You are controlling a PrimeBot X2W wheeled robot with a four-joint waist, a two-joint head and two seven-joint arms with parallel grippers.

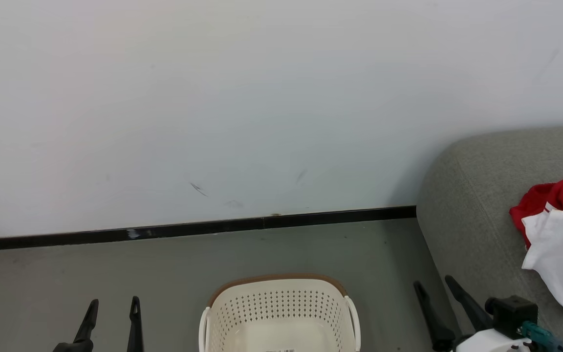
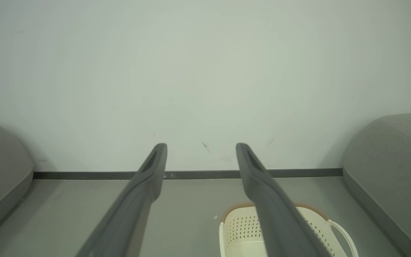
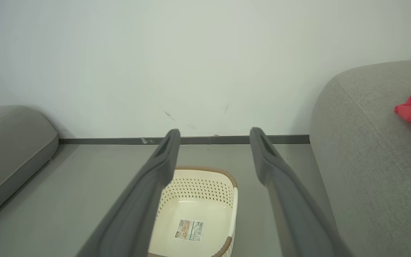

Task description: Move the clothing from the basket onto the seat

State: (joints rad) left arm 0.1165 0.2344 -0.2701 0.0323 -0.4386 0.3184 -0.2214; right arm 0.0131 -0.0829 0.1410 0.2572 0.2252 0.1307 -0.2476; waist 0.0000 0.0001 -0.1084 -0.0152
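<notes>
Basket (image 3: 205, 187) empty; clothing (image 1: 557, 239) lies on seat (image 1: 467, 205). Left gripper (image 1: 115, 300) and right gripper (image 1: 433, 281) spread, empty. Transfer looks complete; next, retract arms.

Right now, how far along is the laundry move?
Done: red and white clothing lies on the sofa; the basket looks empty, with the label on its floor showing. In hand: nothing; the left end effector and right end effector are both open and empty. Left: apparently nothing, though part of the basket is hidden.
</notes>
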